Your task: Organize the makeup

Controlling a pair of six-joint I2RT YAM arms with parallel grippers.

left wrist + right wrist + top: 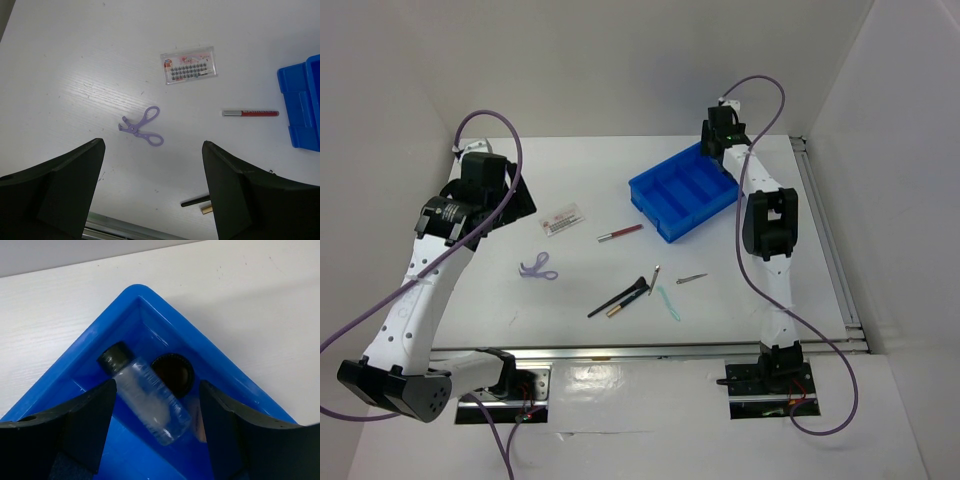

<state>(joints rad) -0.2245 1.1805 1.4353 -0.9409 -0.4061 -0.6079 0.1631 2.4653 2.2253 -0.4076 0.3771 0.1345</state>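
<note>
Top camera overlooks the whole bench (620, 330); left wrist looks down nearer, sharing the lilac scissors (142, 128), right wrist closest, sharing the blue tray (200, 342).

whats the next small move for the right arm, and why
Probably keep closing the right gripper on the tube in the tray: its jaws stand open either side of the tube, which lies in the tray's corner beside the pot, so it isn't gripped yet.
</note>
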